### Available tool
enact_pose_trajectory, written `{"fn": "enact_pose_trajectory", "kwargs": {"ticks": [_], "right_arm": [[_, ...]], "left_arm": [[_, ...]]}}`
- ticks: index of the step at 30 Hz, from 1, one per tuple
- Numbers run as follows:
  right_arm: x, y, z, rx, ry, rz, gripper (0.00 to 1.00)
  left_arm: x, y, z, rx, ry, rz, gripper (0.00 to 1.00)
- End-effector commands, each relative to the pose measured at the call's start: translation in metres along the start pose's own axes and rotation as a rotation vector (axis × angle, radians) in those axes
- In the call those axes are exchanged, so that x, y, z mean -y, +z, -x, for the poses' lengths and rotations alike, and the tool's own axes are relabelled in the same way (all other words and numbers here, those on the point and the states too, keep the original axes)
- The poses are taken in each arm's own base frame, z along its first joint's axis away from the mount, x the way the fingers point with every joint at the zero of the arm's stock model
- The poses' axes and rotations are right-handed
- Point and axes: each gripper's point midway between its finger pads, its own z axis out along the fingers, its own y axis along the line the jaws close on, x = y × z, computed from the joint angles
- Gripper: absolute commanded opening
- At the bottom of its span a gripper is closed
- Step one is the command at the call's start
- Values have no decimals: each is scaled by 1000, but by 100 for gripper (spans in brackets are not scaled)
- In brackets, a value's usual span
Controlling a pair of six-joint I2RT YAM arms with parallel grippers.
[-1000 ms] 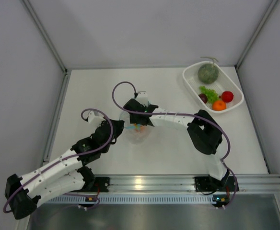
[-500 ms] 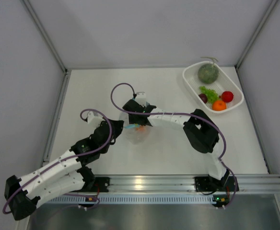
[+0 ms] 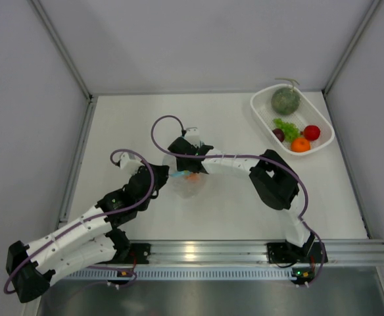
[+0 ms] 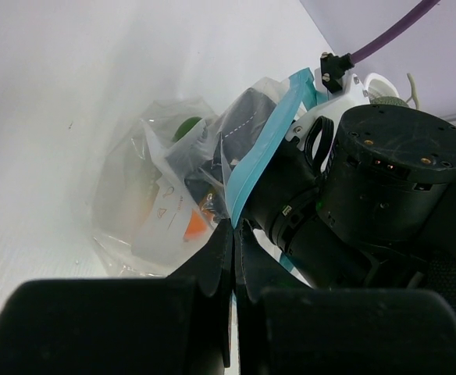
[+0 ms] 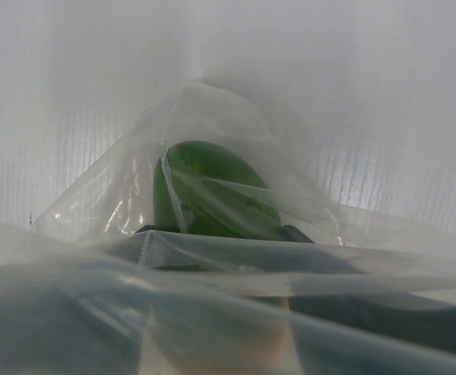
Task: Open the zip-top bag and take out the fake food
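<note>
The clear zip-top bag point(image 3: 191, 185) lies mid-table and also shows in the left wrist view point(image 4: 154, 195). My left gripper point(image 3: 164, 176) is shut on its light blue zip strip point(image 4: 263, 148), pinched at the fingertips point(image 4: 234, 228). My right gripper point(image 3: 189, 166) is inside the bag mouth, and its black body point(image 4: 376, 187) shows in the left wrist view. Through the plastic, its jaws sit tight against both sides of a green-orange piece point(image 5: 212, 195). An orange bit point(image 4: 195, 226) shows in the bag.
A white basket point(image 3: 263, 110) at the back right holds a grey-green melon point(image 3: 286, 100), leafy green point(image 3: 285, 125), dark red piece point(image 3: 278, 134), red ball point(image 3: 312, 132) and orange ball point(image 3: 300, 144). Grey walls enclose the table.
My right arm's elbow and wrist have shifted slightly left. The left gripper holds the zip strip in place.
</note>
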Motion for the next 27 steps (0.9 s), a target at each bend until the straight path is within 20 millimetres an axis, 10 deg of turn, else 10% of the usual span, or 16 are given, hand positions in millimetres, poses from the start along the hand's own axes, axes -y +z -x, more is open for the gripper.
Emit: {"fn": "enact_pose_trajectory", "kwargs": {"ticks": [1, 27], "right_arm": [[23, 8, -23, -91, -46, -41, 44], [-16, -121, 61, 74, -44, 288, 36]], "left_arm": [[18, -4, 18, 61, -8, -41, 0], [81, -6, 7, -74, 337, -183, 0]]}}
